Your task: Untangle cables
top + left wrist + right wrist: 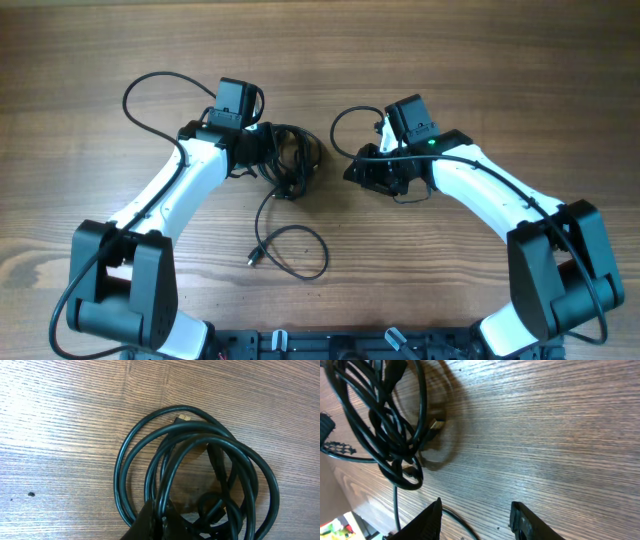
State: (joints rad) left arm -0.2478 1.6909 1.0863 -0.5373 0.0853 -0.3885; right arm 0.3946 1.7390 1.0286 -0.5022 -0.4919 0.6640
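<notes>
Our left gripper (262, 150) sat at the left edge of the bunched cables (291, 158), its tip in among the black loops. In the left wrist view two dark fingers (150, 522) showed closed together at the bottom edge, with cords crossing right against them. The jaws were clamped on a strand. Ahead of those fingers the cords formed several overlapping rings held up off the wooden table (480, 60). A small metal plug (184, 418) lay at the far side of the rings.

Our right gripper (477, 506) stood wide. Both its dark fingers showed at the bottom of the right wrist view, with a black cord on the wood between them and nothing held. The tangle lay ahead of it and off to the left in that view, apart from the fingers. From above, this gripper was just beside the bundle's right edge, and we saw no contact with it.

One loose strand (300, 250) ran out of the bundle toward the robot's base and curled into an open loop. It ended in a small connector (252, 260) on the table, well apart from both grippers.
</notes>
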